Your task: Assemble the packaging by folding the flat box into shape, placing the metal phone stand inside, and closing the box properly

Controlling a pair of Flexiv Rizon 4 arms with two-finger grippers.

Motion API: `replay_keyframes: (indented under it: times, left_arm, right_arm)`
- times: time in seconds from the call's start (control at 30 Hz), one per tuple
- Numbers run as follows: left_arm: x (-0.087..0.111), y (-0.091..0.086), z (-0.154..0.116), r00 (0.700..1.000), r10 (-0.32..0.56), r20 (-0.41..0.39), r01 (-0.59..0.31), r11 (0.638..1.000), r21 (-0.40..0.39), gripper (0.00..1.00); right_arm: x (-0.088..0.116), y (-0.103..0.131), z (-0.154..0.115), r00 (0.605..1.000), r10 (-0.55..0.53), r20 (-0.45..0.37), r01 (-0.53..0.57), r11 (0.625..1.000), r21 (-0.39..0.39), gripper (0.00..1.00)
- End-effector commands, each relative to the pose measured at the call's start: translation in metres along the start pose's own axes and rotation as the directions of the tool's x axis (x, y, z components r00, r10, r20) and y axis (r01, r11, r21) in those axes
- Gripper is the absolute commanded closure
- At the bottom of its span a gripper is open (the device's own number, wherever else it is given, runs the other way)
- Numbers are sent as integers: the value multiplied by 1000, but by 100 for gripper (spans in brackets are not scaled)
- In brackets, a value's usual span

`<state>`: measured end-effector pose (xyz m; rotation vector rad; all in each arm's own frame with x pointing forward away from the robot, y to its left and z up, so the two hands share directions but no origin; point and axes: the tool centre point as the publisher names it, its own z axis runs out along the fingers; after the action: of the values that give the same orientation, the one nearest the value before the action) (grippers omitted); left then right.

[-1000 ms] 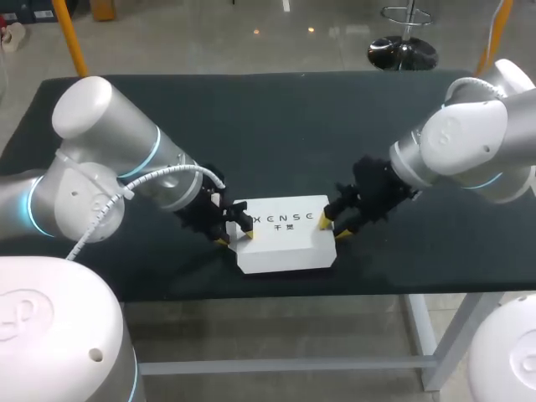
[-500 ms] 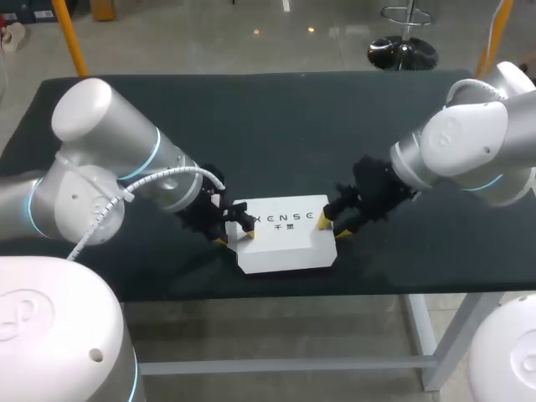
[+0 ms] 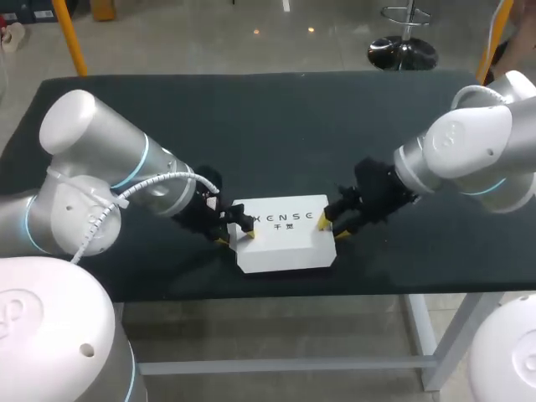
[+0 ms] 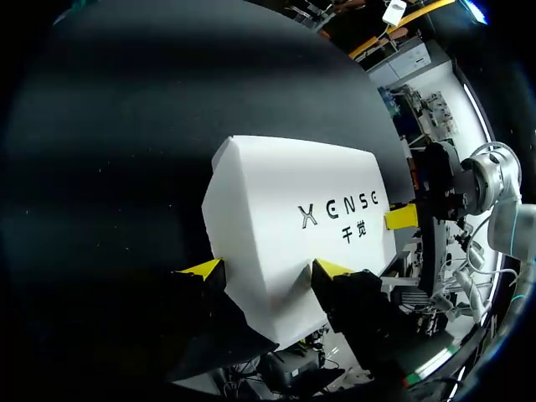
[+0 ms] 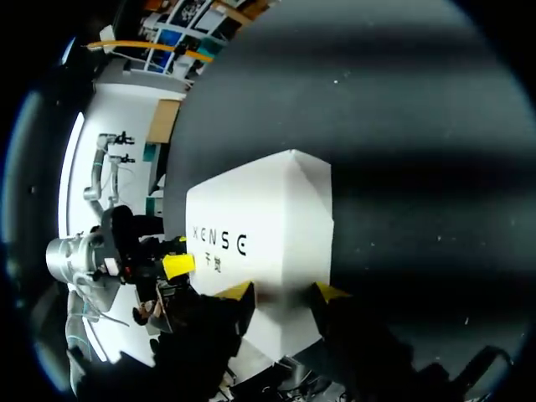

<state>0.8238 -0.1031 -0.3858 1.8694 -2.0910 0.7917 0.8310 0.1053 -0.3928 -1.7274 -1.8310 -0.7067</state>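
Head view: closed white box (image 3: 285, 239) lies on the table (image 3: 335, 126) by the near edge, long axis left-right. Left gripper (image 3: 236, 238) is at its left end, right gripper (image 3: 332, 227) at its right end.
Left wrist view: left gripper (image 4: 266, 270) is clamped on the box (image 4: 293, 209) end.
Right wrist view: right gripper (image 5: 285, 291) seemingly clamps the opposite end of the box (image 5: 268, 218).

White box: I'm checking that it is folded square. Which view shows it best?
Left wrist view: the white box fills it, top face and near end plain, gripped by the left tool. Head view shows it whole but small. Right wrist view shows its other end, in the right tool.
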Motion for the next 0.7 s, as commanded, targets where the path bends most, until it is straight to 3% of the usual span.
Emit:
replay_keyframes:
  times: [0.03,0.37,0.5,0.7]
  left_arm:
    - [-1,4,1,1000,10,-26,-9,1000,18,30]
    - [1,4,1,999,28,-40,-27,999,33,33]
    - [0,4,2,998,37,-55,-35,999,41,36]
    - [0,4,2,998,37,-55,-35,999,41,31]
  right_arm:
    - [3,1,4,1000,-11,-8,11,1000,1,50]
    - [4,3,5,1000,-26,-1,26,1000,-6,45]
    - [3,4,5,1000,-28,-2,28,1000,-9,50]
    - [3,4,5,999,-36,1,36,999,-26,51]
